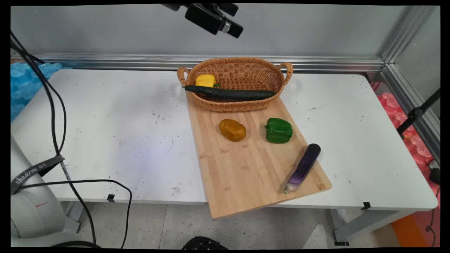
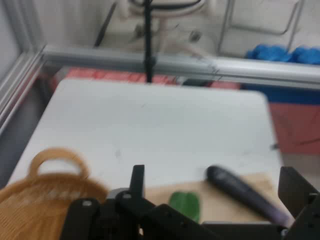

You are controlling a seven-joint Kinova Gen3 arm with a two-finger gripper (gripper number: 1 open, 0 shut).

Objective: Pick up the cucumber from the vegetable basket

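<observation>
Eggplant nearest, at the cutting board right edge; potato and green pepper mid-board; cucumber and yellow pepper in the basket. Gripper raised above, fingers apart, empty.

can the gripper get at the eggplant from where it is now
Probably yes. The gripper hangs open, high above the basket, and the eggplant lies on the cutting board, with nothing over it.

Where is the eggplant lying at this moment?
In the main view, the eggplant lies on the right side of the wooden board, near its right edge, just in front of the green pepper.
</observation>
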